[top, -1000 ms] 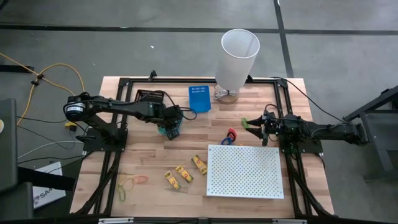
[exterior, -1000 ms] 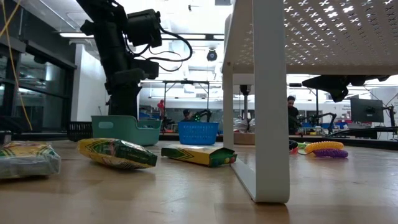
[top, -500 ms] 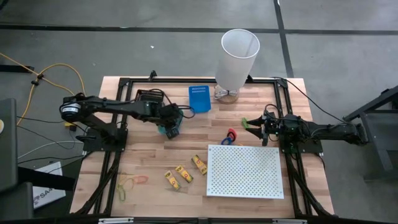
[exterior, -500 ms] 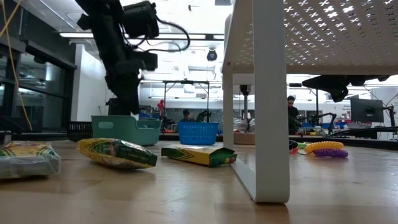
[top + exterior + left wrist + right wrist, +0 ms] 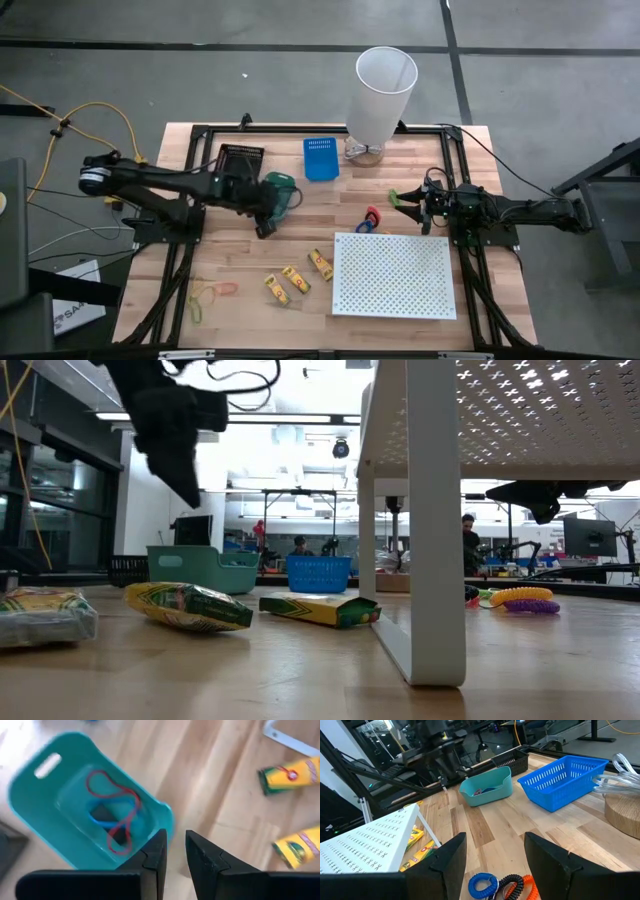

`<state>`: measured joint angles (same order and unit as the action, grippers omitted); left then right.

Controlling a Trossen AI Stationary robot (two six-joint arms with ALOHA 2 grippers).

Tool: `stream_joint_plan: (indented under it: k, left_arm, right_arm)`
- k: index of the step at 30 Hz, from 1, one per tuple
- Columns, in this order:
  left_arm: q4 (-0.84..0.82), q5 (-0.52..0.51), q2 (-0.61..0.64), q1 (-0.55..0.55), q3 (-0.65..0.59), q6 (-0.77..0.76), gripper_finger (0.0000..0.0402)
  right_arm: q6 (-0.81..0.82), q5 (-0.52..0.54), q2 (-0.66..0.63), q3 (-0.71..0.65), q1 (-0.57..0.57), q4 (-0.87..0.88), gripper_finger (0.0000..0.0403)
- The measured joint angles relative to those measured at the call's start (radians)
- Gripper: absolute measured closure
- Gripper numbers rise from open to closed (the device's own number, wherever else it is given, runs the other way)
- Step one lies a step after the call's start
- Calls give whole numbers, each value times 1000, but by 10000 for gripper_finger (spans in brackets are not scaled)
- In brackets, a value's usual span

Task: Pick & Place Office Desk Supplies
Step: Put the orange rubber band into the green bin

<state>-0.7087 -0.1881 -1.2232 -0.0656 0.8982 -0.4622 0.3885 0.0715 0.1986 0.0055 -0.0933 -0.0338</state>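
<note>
A teal bin [image 5: 65,795] stands on the table's left half; inside lie a red rubber band [image 5: 122,815] and a blue item. My left gripper [image 5: 176,855] hangs above the wood just near of the bin [image 5: 283,193], its fingers a narrow gap apart with nothing between them. Three yellow packs [image 5: 297,279] lie flat near the front, and thin rubber bands [image 5: 210,292] lie at the front left. Red and blue coils [image 5: 370,218] lie mid-table. My right gripper [image 5: 408,200] waits open at the right, level above the table.
A white perforated board [image 5: 393,275] stands on legs at the front right. A tall white bin [image 5: 383,90], a blue basket [image 5: 320,158] and a black basket [image 5: 238,155] line the far edge. Bare wood lies between the teal bin and the packs.
My left gripper has risen from over the teal bin and drawn back toward the table's near-left, its fingers keeping the same narrow gap. The bin has stayed in place.
</note>
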Motion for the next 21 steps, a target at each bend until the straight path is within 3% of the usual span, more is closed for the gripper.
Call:
stream_joint_plan:
  k: [6,13,21]
  left_arm:
    - [-46,-109,5,-192,0,-223,334]
    - [-185,-238,3,-433,0,-605,334]
    - [-283,-260,-7,-659,0,-964,334]
  right_arm:
    - [0,0,0,0,0,0,215]
    - [0,0,0,0,0,0,215]
    - [0,0,0,0,0,0,215]
